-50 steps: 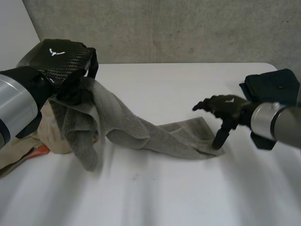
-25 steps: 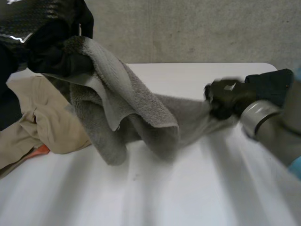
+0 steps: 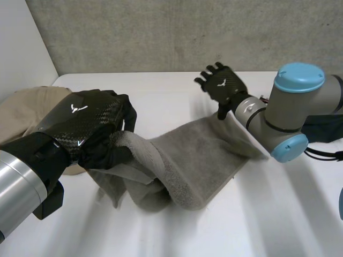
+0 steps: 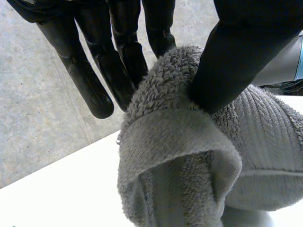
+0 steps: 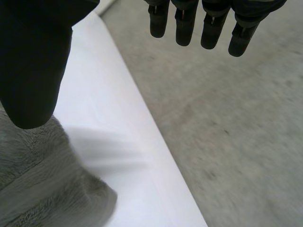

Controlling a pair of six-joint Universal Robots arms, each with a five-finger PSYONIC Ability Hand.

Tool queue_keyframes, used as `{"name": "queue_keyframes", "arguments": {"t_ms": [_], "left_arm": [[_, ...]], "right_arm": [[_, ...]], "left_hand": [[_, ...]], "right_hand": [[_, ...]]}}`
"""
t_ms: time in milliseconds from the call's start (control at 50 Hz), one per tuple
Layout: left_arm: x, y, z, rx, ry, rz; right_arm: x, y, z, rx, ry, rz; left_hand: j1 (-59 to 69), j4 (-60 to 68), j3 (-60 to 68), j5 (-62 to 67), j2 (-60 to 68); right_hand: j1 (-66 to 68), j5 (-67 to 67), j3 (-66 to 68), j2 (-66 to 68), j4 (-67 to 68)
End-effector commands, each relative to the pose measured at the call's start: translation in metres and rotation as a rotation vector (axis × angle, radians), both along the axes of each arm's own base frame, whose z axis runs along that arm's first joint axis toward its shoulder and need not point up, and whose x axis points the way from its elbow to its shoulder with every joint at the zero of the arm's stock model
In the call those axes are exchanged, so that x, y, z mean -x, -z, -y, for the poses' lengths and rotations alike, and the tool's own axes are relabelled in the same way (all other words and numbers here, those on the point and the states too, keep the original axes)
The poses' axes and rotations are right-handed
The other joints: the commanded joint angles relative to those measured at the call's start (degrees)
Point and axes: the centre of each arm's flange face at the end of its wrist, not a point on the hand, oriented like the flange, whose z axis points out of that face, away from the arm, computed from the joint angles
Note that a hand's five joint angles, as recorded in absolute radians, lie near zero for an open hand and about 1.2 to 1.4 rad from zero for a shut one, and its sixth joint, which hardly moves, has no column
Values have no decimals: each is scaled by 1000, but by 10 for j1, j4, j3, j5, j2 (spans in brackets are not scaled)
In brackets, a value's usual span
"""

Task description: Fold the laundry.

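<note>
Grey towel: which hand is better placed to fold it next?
Left. The left hand pinches one end of the grey towel in its fingers; the right hand hovers open over the other end.

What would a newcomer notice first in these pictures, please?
The grey towel, draped over the table between both hands. The left hand pinches its bunched end; the right hand, fingers spread open, is at its far corner. A beige cloth lies beside the left arm.

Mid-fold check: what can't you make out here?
Head view: the right arm hides the far end of the towel.
Head view: the left hand covers most of the beige garment.
Right wrist view: the thumb of the right hand masks whether it touches the towel.
</note>
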Motion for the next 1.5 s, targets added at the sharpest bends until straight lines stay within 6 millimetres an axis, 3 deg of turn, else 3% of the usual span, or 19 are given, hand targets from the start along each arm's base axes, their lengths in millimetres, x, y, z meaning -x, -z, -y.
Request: {"name": "queue_keyframes", "arguments": {"t_ms": [20,60,120,200,380,520,660,700,740,760,820,840,960,1020,1120,1200,1260,1400,1500], "left_arm": [[-3,-12,11,33,-39,-29],[-3,-21,13,51,-50,-54],[-1,-33,15,70,-52,-97],[5,-53,15,101,-43,-159],[17,-86,4,168,-37,-243],[20,-105,-9,214,-21,-287],[17,-120,-10,256,-42,-306],[16,-122,-10,258,-46,-309],[15,-123,-11,260,-49,-311],[13,-125,-12,266,-54,-314],[8,-126,-12,272,-72,-315],[4,-126,-10,273,-99,-310],[-23,-106,22,227,-265,-228],[-34,-92,39,190,-326,-192],[-49,-42,75,28,-350,-102],[-46,0,91,-110,-311,-64],[-36,26,105,-158,-279,-52],[-23,79,145,-215,-298,-4],[-21,106,163,-255,-345,42]], "right_arm": [[44,-68,-9,-73,183,211],[69,-84,-23,-148,228,275],[92,-82,-46,-276,260,287],[111,-39,-97,-588,276,239],[98,31,-141,-710,166,470],[72,69,-139,-732,161,466],[65,83,-132,-678,205,362],[61,80,-127,-644,191,383],[59,79,-117,-598,200,417],[61,76,-107,-558,234,443],[72,63,-91,-485,321,478],[84,44,-83,-423,379,500],[133,-65,-54,-101,381,464],[143,-104,-57,-74,290,369],[154,-146,-68,-170,236,293],[145,-140,-72,-264,190,229],[133,-120,-65,-294,169,163],[109,-24,-48,-532,165,61],[97,23,-44,-615,156,47]], "left_hand": [[129,113,116,197,114],[129,113,116,197,114],[129,113,116,197,114],[129,113,116,197,114],[129,113,116,197,114],[129,113,116,197,114],[129,113,116,197,114],[129,113,116,197,114],[129,113,116,197,114],[129,113,116,197,114],[129,113,116,197,114],[129,113,116,197,114],[129,113,116,197,114],[129,113,116,197,114],[129,113,116,197,114],[129,113,116,197,114],[129,113,116,197,114],[129,113,116,197,114],[129,113,116,197,114]], "right_hand": [[-27,-28,-19,-20,-21],[-27,-28,-19,-20,-21],[-27,-28,-19,-20,-21],[-27,-28,-19,-20,-21],[-27,-28,-19,-20,-21],[-27,-28,-19,-20,-21],[-27,-28,-19,-20,-21],[63,63,72,70,69],[368,367,377,375,374],[670,669,678,677,676],[673,672,681,680,679],[673,672,681,680,679],[673,672,681,680,679],[673,672,681,680,679],[673,672,681,680,679],[673,672,681,680,679],[673,672,681,680,679],[673,672,681,680,679],[673,672,681,680,679]]}}
